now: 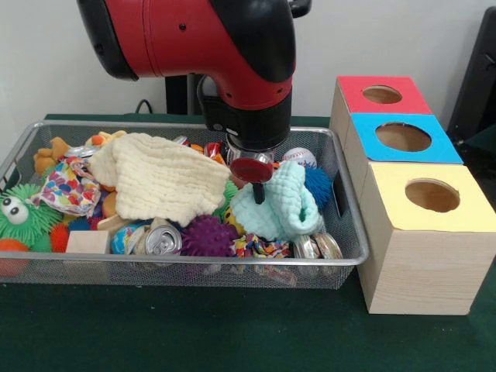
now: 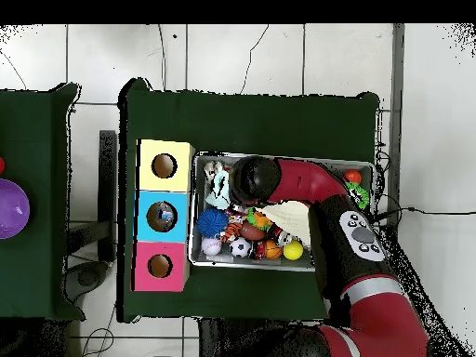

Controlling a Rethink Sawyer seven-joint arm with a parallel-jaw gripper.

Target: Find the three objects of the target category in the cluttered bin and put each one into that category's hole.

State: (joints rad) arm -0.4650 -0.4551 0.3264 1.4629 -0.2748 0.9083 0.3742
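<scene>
A wire mesh bin point(image 1: 194, 124) holds a heap of toys, cloths and cans. My gripper point(image 1: 254, 182) hangs low in the bin's right half, right against the left edge of a bunched mint-green cloth point(image 1: 283, 205) that stands up in a peak beside it. A cream waffle cloth point(image 1: 159, 178) lies spread to the left, and a patterned cloth point(image 1: 66, 187) further left. Three wooden boxes stand right of the bin, topped red point(image 1: 360, 85), blue point(image 1: 372, 147) and yellow point(image 1: 395, 209), each with a round hole. In the overhead view the arm point(image 2: 307, 181) covers the gripper.
Around the gripper lie a purple spiky ball point(image 1: 208, 235), a blue spiky ball point(image 1: 318, 184), a baseball point(image 1: 299, 156), a drink can point(image 1: 163, 242), two more cans point(image 1: 318, 246), a wooden block point(image 1: 87, 242) and a green spiky toy point(image 1: 19, 217). Something lies inside the blue box's hole point(image 2: 163, 216).
</scene>
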